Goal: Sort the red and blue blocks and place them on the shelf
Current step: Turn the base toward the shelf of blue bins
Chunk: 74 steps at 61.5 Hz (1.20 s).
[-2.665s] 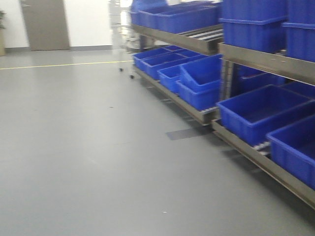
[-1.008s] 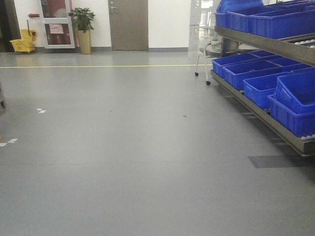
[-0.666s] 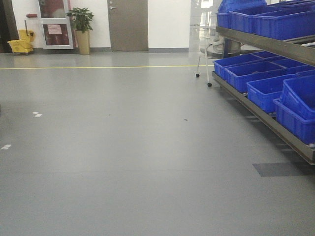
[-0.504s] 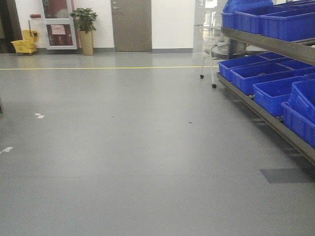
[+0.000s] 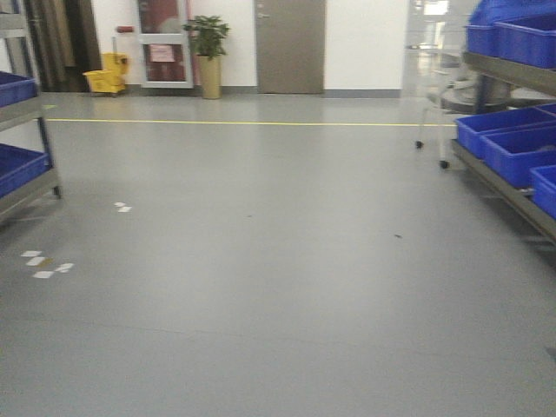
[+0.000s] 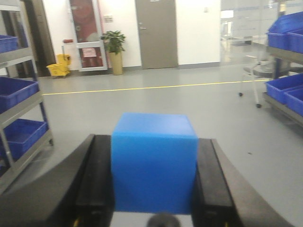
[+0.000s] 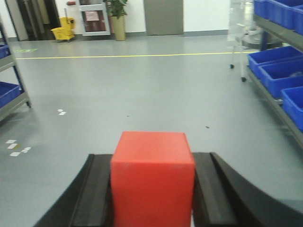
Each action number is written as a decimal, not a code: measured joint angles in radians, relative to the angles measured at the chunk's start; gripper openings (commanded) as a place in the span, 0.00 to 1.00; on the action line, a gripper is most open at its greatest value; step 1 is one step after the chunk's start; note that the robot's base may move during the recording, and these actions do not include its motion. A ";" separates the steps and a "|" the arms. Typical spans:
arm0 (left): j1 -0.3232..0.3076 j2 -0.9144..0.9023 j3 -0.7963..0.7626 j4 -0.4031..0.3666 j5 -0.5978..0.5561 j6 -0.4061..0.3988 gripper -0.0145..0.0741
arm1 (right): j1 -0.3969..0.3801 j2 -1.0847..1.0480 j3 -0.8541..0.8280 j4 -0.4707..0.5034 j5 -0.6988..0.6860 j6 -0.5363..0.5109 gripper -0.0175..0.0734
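Base has swung left: the shelf (image 5: pixel 504 191) has slid to the right edge of frame, and a second rack (image 5: pixel 30 193) now shows at far left. Left hand (image 6: pixel 154 182) is clamped on the blue block (image 6: pixel 154 156), right hand (image 7: pixel 152 189) on the red block (image 7: pixel 152 170). Neither is placed yet; looks like transit.

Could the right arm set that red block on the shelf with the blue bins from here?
Probably not. The right gripper holds the red block over open floor, and the shelf stands well off to its side. Nothing blocks the way; the robot likely has to roll closer.
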<state>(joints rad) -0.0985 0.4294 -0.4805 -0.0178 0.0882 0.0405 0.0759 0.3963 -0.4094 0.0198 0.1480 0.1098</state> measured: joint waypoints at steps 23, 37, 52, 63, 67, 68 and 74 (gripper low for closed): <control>0.000 0.000 0.000 0.000 0.000 0.000 0.30 | 0.000 0.000 0.000 0.000 0.000 0.000 0.25; 0.000 0.000 0.000 0.000 0.000 0.000 0.30 | 0.000 0.000 0.000 0.000 0.000 0.000 0.25; 0.000 0.000 0.000 0.000 0.000 0.000 0.30 | 0.000 0.000 0.000 0.000 0.000 0.000 0.25; 0.000 0.000 0.000 0.000 0.000 0.000 0.30 | 0.000 0.000 0.000 0.000 0.000 0.000 0.25; 0.000 0.000 0.000 0.000 0.000 0.000 0.30 | 0.000 0.000 0.000 0.000 0.000 0.000 0.25; 0.000 0.000 0.000 0.000 0.000 0.000 0.30 | 0.000 0.000 0.000 0.000 0.000 0.000 0.25; 0.000 0.000 0.000 0.000 0.000 0.000 0.30 | 0.000 0.000 0.000 0.000 0.000 0.000 0.25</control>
<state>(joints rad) -0.0985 0.4294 -0.4805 -0.0178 0.0882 0.0405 0.0759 0.3963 -0.4094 0.0198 0.1480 0.1098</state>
